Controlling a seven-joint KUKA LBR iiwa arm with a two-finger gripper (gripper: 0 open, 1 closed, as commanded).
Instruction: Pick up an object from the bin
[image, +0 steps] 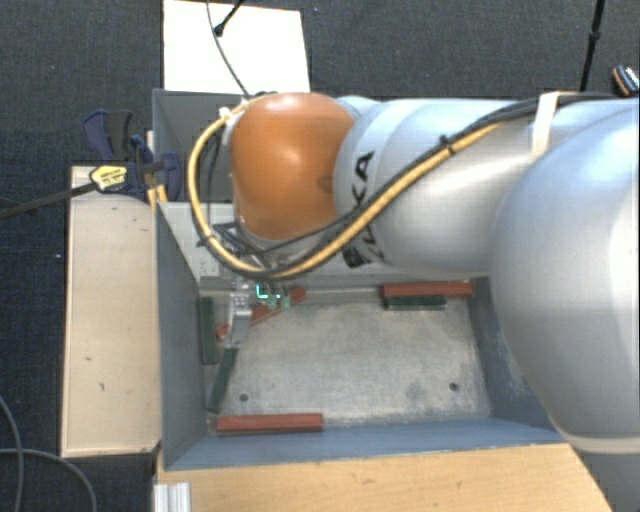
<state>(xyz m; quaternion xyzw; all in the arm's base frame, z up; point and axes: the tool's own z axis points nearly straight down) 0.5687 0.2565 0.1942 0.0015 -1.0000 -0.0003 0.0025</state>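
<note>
Overhead, my white arm (480, 180) and orange cover (285, 165) hide most of my tool (240, 312); whether it is open I cannot tell. Just beside it lies a half-hidden reddish strip (266, 312).

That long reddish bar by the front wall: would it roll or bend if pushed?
The reddish bar looks flat and straight: likely stiff, sliding rather than rolling. Hugging the wall, it may be hard to grip.

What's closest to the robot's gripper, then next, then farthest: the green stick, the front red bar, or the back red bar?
From the gripper:
1. Dark green stick, by the left wall, close by.
2. Front red-brown bar, along the near wall.
3. Back red-brown bar, along the far wall, off to the right.
</note>
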